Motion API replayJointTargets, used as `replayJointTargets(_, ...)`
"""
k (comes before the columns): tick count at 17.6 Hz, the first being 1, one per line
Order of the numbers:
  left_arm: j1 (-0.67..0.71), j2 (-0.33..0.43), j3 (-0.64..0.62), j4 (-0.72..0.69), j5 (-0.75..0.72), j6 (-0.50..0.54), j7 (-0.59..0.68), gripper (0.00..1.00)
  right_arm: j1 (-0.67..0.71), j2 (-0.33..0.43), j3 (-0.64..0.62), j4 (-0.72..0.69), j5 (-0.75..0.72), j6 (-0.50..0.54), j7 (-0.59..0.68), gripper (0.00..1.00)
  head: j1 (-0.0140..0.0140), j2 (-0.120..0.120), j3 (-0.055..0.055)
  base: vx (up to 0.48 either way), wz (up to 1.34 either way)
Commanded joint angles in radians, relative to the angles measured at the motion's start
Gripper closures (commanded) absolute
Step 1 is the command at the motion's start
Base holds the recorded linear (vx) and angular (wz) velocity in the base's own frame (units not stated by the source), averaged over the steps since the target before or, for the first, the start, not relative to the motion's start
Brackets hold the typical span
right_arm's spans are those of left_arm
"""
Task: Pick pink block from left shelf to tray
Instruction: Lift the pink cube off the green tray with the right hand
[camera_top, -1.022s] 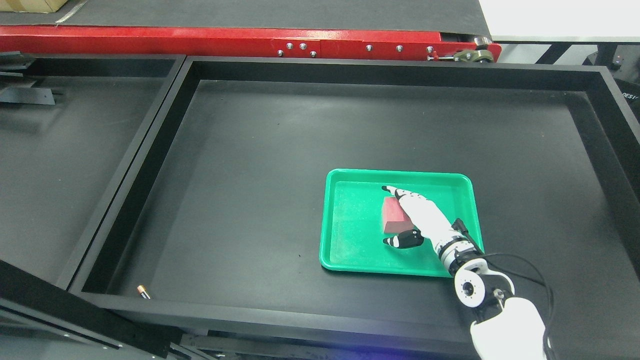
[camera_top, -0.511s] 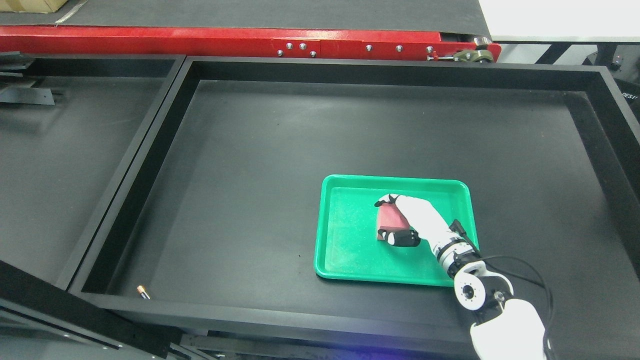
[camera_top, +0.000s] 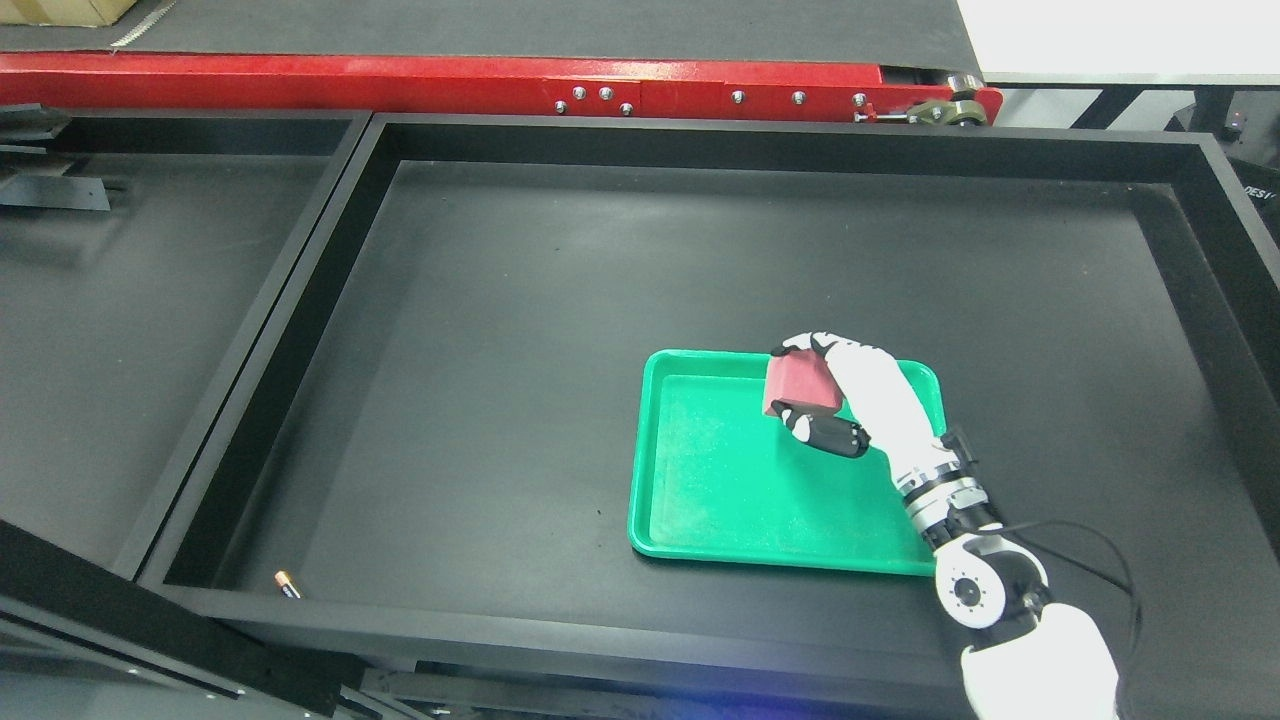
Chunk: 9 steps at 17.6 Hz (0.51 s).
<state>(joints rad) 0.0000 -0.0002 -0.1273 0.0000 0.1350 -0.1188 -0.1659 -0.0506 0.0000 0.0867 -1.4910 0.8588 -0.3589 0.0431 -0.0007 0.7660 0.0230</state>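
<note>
A pink-red block (camera_top: 800, 385) is held up over the far part of the green tray (camera_top: 700, 490), lifted off the tray floor. My right hand (camera_top: 805, 390) is shut on it, with white fingers curled over its far top edge and the dark thumb (camera_top: 835, 436) pressed under its near side. The white right forearm comes in from the lower right corner. The tray lies on the black shelf floor, right of centre. My left arm does not show.
The black shelf (camera_top: 700, 135) has raised walls all round. A second black bay (camera_top: 120, 330) lies to the left. A small battery-like item (camera_top: 287, 584) rests at the near left corner. A red beam (camera_top: 450, 85) runs along the back.
The right hand closed on the block in the tray and has lifted it up and away from me. The tray slid slightly left and toward me during the grasp.
</note>
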Motion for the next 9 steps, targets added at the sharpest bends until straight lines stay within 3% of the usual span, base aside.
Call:
replayJointTargets(1, 0.02, 0.018, 0.0, -0.017, 0.0, 0.001, 0.0, 0.0, 0.038, -0.018, -0.114, -0.057, -0.141, -0.169, -0.172, 0.95, 0.0, 0.0, 0.0, 0.0, 0.0)
replayJointTargets(9, 0.02, 0.018, 0.0, -0.017, 0.0, 0.001, 0.0, 0.0, 0.057, -0.018, -0.114, -0.069, -0.188, -0.183, -0.175, 0.95, 0.0, 0.0, 0.0, -0.053, 0.05)
